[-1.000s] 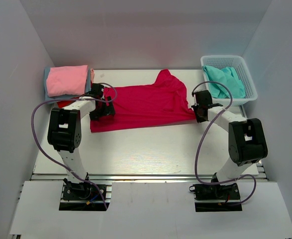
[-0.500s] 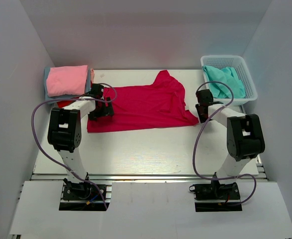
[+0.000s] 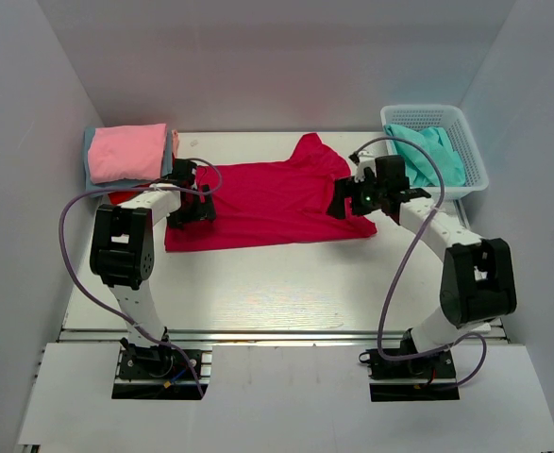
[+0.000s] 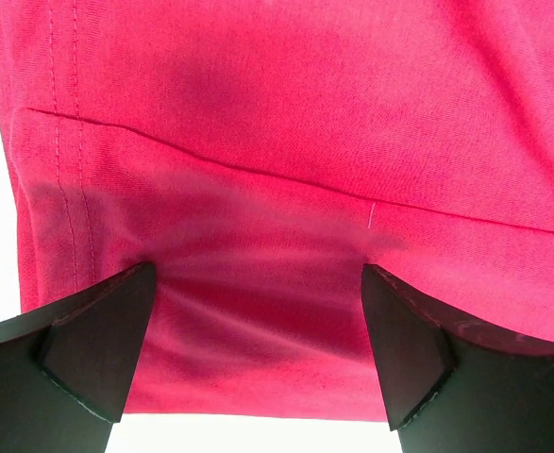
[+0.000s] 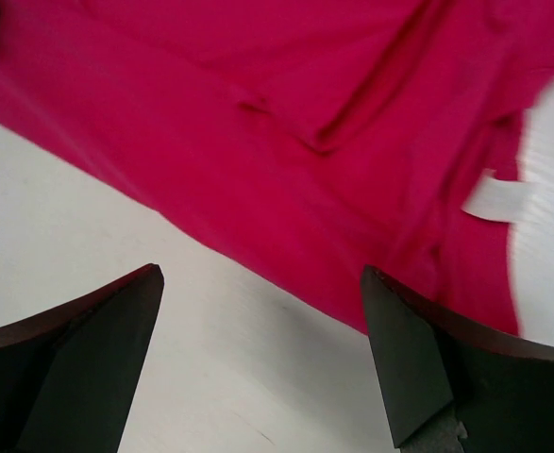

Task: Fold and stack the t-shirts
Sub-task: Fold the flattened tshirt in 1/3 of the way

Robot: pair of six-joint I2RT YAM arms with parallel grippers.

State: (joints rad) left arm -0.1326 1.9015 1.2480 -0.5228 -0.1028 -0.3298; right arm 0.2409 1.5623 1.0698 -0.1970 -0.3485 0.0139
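1. Crimson t-shirt [image 3: 277, 200] lies spread out on the table [image 3: 277, 283], towards its far side.
2. Left gripper [image 4: 258, 349] — jaws apart, low over the shirt's left hem.
3. Right gripper [image 5: 262, 359] — jaws apart, holding nothing, above the shirt's right edge.

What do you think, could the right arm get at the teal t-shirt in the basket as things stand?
Probably yes. The right end effector is open and empty above the crimson t-shirt, and the teal t-shirt lies uncovered in the open-topped basket close beside that arm.
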